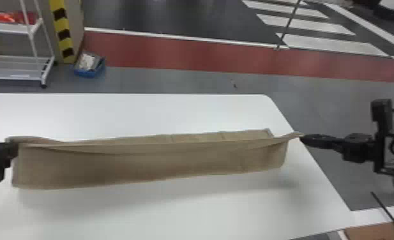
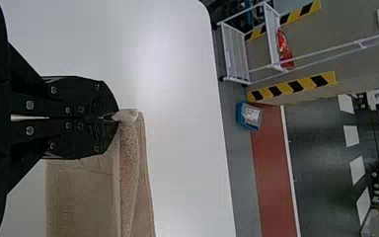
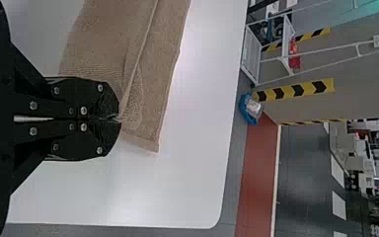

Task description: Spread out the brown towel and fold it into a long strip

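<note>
My left gripper [image 1: 12, 149] and right gripper [image 1: 304, 137] are both black, towel's [image 1: 141, 166] a plain sandy brown, table's [image 1: 125, 111] white. Floor's [image 1: 173, 79] grey with a dull red band [image 1: 173, 56], pillar's striped [image 1: 61, 25] yellow and black lol. Whitish rack [image 1: 14, 76], blue bin [image 1: 87, 74], white stripes [image 1: 333, 43] on the dark bit too.
</note>
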{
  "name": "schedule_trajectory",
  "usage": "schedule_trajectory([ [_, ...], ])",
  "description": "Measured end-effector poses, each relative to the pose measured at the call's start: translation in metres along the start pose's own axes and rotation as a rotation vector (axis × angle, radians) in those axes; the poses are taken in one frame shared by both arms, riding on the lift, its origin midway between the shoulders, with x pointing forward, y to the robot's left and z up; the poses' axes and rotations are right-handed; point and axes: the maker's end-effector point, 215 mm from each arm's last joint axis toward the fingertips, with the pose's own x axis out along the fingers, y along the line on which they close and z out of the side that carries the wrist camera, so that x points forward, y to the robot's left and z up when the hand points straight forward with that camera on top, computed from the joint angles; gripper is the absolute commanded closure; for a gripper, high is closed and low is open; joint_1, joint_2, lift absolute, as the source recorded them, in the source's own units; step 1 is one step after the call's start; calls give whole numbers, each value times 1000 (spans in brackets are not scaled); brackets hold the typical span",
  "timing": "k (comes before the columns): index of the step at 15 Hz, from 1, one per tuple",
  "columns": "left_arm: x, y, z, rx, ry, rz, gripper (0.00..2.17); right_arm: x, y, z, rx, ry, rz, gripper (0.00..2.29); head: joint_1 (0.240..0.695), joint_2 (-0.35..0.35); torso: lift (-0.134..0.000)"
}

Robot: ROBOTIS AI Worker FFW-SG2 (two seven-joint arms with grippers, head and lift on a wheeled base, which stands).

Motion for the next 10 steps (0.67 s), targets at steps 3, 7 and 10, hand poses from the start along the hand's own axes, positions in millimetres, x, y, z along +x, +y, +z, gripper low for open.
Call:
schedule_trajectory([
  [3, -6, 6, 6, -21, -19, -27, 1831, -20, 0, 14, -12, -52, -13, 1237, 695, -251, -125],
  [7, 25, 4, 32, -56, -1, -87, 1831, 18, -23, 73, -39, -105, -60, 1237, 689, -224, -125],
  [10, 56, 9, 80, -121, -71, -118, 1831, 56, -31, 125, -106, -173, -85, 1237, 639, -190, -125],
])
